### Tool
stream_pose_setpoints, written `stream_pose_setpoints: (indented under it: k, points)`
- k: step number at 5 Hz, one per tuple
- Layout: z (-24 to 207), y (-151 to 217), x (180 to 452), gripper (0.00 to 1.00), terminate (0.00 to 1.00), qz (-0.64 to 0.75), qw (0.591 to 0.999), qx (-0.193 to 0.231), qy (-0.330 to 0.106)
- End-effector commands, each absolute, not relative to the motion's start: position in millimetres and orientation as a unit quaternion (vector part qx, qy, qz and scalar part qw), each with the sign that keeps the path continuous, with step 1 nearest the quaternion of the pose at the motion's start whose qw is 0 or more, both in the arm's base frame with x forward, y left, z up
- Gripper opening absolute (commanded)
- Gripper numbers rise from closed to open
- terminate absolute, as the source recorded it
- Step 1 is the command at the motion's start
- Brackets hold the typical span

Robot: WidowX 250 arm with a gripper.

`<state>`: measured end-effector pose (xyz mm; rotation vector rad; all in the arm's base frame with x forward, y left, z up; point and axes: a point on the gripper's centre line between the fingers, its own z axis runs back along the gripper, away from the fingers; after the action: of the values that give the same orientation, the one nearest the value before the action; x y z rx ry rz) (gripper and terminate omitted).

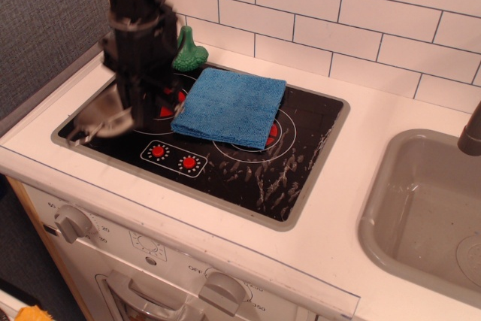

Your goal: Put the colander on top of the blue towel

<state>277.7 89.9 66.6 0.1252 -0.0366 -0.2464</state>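
The colander (100,119) is a shiny steel bowl, blurred by motion, hanging tilted just above the left end of the black stovetop (248,174). My gripper (141,114) reaches down from the top left and is shut on the colander's right rim. The arm hides much of the bowl. The blue towel (229,107) lies folded flat on the stovetop's back burners, just right of the gripper, with nothing on it.
A green toy vegetable (189,50) stands at the tiled wall behind the towel. A grey sink basin (391,208) is at the right with a dark faucet (472,134) at the frame edge. Stove knobs (73,223) line the front panel.
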Motion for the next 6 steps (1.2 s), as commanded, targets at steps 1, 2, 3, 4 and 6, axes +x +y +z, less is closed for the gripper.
stream_pose_setpoints:
  k: [1, 2, 3, 4, 6]
  points:
    - [99, 44, 331, 0.00, 0.00, -0.196, 0.976, 0.056, -0.078]
    - [84, 29, 349, 0.00, 0.00, -0.219, 0.972, 0.052, -0.068]
    - [67, 23, 351, 0.00, 0.00, -0.225, 0.972, 0.055, -0.050]
    - [56, 21, 348, 0.00, 0.00, -0.222, 0.973, 0.050, -0.033]
    - [76, 5, 343, 1.00, 0.00, -0.197, 0.976, 0.038, -0.081]
